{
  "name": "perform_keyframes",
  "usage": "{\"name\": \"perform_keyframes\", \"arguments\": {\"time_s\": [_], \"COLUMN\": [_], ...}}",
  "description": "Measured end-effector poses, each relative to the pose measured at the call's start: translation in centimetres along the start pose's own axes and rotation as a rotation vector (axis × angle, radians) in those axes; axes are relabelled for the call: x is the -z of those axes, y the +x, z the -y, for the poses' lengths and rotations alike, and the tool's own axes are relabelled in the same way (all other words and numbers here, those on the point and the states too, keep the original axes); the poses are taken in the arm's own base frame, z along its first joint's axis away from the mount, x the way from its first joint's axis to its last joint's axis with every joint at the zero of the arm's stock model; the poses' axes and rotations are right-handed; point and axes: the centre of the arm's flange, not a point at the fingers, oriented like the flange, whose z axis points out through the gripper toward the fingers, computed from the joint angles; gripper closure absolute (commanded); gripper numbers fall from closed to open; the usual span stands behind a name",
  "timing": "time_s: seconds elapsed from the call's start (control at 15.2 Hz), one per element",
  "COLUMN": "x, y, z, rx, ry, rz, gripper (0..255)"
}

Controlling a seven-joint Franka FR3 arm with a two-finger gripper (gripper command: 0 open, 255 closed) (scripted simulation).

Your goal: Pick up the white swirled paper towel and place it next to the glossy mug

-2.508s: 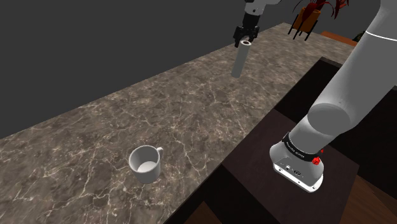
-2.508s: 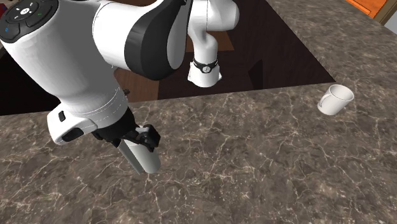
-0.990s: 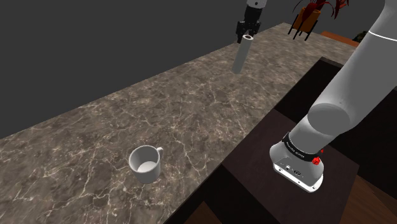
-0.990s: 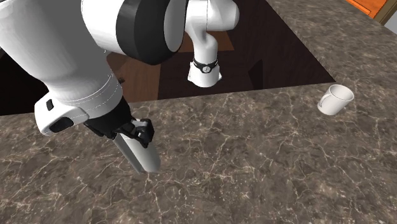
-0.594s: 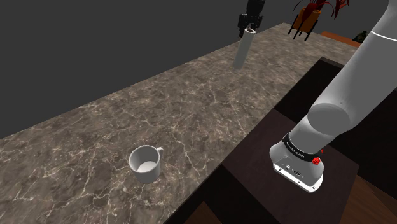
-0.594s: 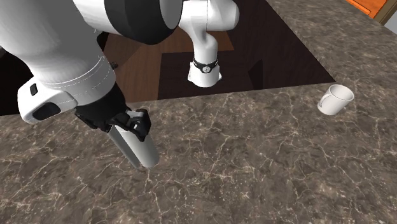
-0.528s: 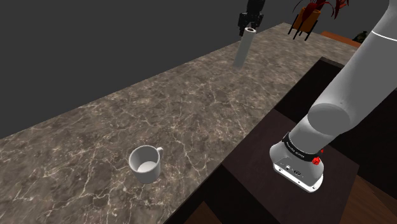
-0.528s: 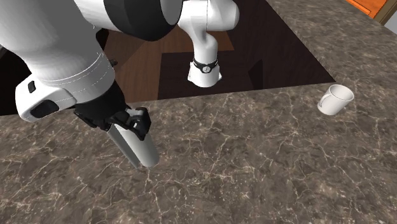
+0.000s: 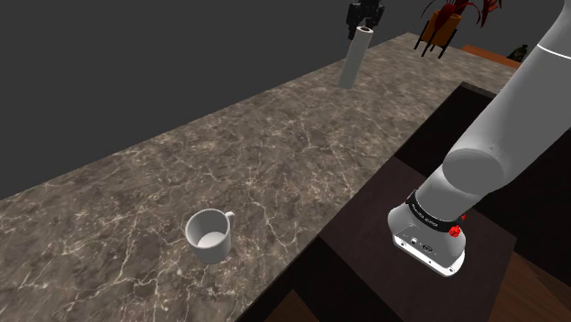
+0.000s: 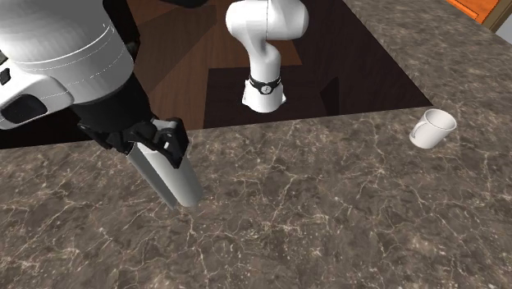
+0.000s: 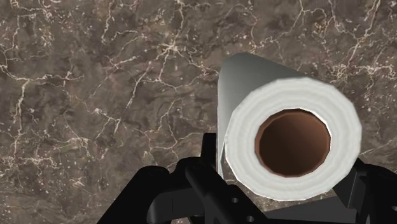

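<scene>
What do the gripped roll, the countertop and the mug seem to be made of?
Paper towel roll: matte white paper wound around a brown, cardboard-like core. Countertop: brown stone with pale veins, marble-like. Mug: smooth, plain white, possibly ceramic; the look leaves it open.

A long counter (image 9: 274, 146) of dark brown stone with pale veins runs slantwise across the shoulder view. One white mug (image 9: 209, 236) stands upright on it, mouth up, near the edge on the stand's side. Its handle points toward the shoulder view's upper right.
</scene>
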Motion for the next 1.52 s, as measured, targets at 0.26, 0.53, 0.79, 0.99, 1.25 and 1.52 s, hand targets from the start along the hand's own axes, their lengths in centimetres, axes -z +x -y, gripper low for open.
{"name": "perform_keyframes", "arguments": {"time_s": [0.26,0.53,0.79,0.99,1.25,1.52], "x": [2.0,4.1,6.2,7.8,10.0,12.0], "y": [0.2,0.0,-0.2,-0.2,-0.3,-0.4], "z": [0.1,0.2,0.3,0.3,0.5,0.6], "rx": [0.000,0.000,0.000,0.000,0.000,0.000], "ry": [0.000,0.000,0.000,0.000,0.000,0.000], "rz": [0.000,0.000,0.000,0.000,0.000,0.000], "gripper": [255,255,255,255,255,255]}}
